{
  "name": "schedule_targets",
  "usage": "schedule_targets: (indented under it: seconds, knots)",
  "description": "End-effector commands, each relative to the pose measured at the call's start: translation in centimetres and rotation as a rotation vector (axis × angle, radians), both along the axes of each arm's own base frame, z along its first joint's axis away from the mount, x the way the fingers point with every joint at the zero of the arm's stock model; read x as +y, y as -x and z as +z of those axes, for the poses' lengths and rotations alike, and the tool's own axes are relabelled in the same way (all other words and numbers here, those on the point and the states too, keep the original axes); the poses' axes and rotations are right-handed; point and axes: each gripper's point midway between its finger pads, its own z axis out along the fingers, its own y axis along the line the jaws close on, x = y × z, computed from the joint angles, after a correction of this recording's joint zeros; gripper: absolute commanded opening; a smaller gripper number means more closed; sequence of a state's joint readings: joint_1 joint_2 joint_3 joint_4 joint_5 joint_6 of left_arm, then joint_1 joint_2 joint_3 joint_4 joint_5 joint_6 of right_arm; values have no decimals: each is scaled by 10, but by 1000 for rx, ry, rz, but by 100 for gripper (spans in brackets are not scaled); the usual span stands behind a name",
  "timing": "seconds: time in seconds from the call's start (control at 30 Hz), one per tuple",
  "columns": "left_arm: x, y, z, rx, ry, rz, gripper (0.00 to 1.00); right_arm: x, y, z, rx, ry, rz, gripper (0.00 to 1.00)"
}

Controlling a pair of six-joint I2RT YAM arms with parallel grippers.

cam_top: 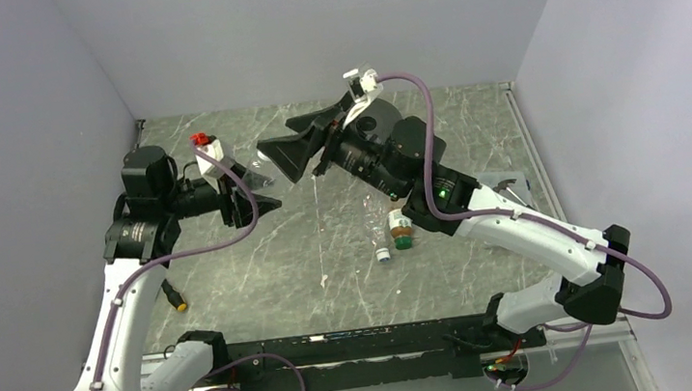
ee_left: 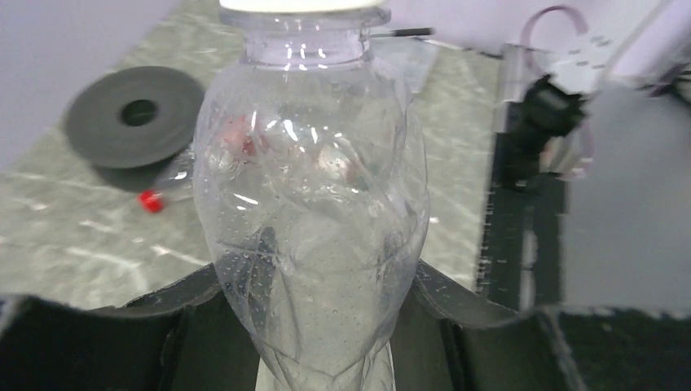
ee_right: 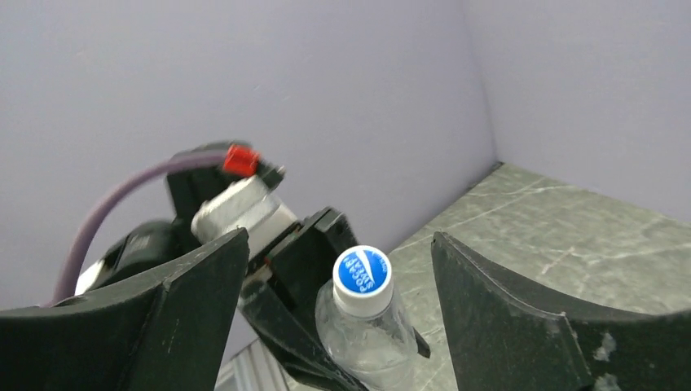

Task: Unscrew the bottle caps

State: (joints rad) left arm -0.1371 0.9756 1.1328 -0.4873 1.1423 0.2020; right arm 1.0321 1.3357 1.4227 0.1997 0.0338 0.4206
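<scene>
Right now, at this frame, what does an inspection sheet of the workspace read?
Surface: grey marbled table.
Job's things: clear bottle, cap on; amber bottle lying on the table.
Clutter: grey disc with a hole; small red piece near it.
Grippers: left gripper shut on the clear bottle; right gripper open, clear of the cap.
Cables: purple cables along both arms.
Surroundings: plain walls on three sides.

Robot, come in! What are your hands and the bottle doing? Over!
Left gripper shut on clear bottle. Right gripper open, jaws still short of cap. Cap on. Nothing between.
</scene>
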Motion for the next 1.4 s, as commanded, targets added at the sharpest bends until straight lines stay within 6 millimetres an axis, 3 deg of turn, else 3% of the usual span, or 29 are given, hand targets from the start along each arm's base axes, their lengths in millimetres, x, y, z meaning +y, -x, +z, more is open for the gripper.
schedule_targets:
  seconds: [0.0,0.2,0.4,0.6,1.0,1.2,1.37]
  knots:
    - [18,-29,-1,-197,-78,181,17,-13,-28,3,82,32,-204,82]
    - [21,-33,-2,-196,-87,205,18,2,-37,-8,127,92,-214,76]
    - [21,-32,-4,-186,-87,206,18,17,-34,-12,128,103,-170,73]
    - [22,-37,-5,-179,-91,221,18,27,-31,-13,126,90,-129,64]
    - [18,-34,-2,-147,-69,206,19,45,-34,-23,140,106,-94,31]
    - [12,-27,5,-108,-38,156,19,37,-34,-20,120,117,-106,0]
    - [0,-1,17,-67,17,13,16,30,-13,-3,13,92,56,0]
